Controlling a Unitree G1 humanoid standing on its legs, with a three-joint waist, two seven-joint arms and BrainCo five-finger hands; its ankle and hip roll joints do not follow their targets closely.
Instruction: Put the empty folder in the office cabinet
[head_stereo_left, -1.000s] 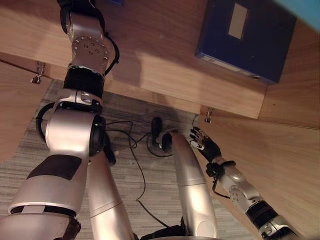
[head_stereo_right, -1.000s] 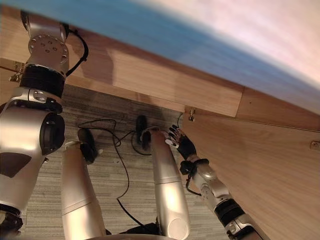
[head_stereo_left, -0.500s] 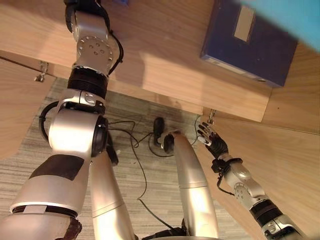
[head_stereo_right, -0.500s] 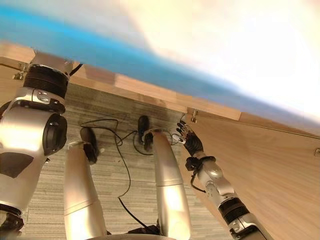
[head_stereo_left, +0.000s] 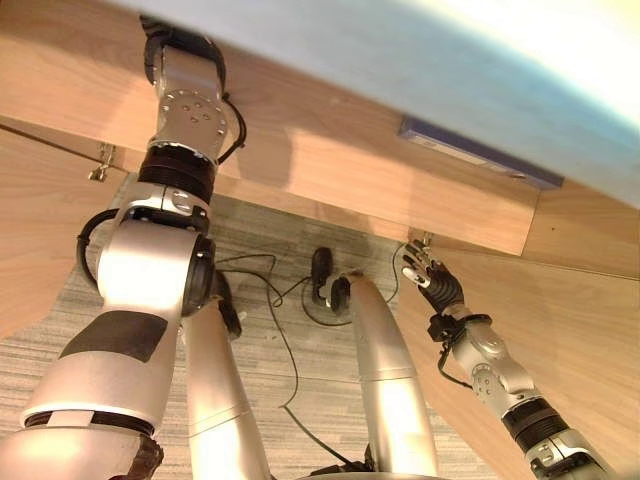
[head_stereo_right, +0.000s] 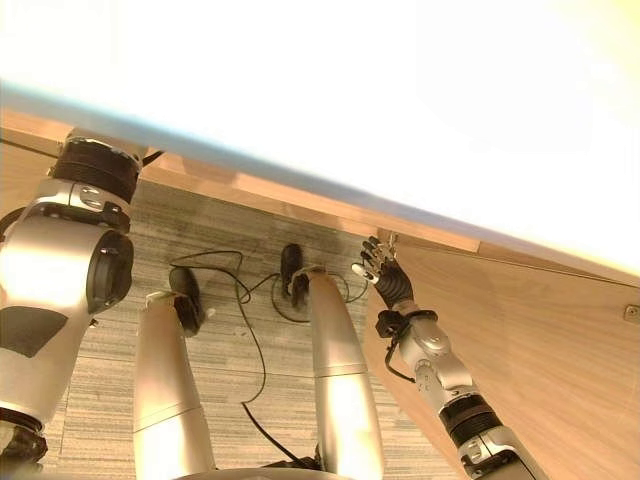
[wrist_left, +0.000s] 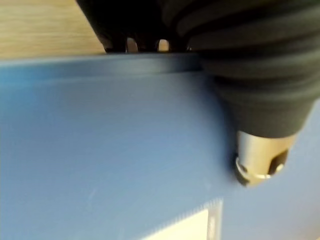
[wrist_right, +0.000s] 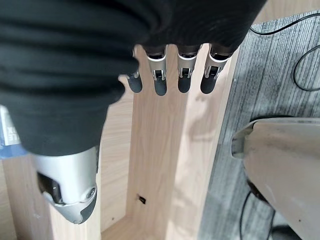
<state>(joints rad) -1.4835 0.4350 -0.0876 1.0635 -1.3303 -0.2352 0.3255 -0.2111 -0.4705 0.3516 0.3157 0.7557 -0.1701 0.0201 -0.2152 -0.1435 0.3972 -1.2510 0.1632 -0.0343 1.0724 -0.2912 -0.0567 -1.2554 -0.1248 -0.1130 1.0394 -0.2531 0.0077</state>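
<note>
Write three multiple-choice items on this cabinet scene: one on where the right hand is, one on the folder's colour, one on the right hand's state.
1. Where is the right hand?
A. By the edge of the open cabinet door
B. Flat on the carpet
C. On top of the folder

2. What colour is the folder at the left hand?
A. Red
B. Blue
C. Green

3. How do the right hand's fingers stand?
A. Curled round a handle
B. Pinching a sheet of paper
C. Straight, holding nothing

Answers:
1 A: the eye views show it at the wooden door's corner, by the hinge.
2 B: the left wrist view shows a blue cover.
3 C: the right wrist view shows the fingers extended in a row, nothing between them.
</note>
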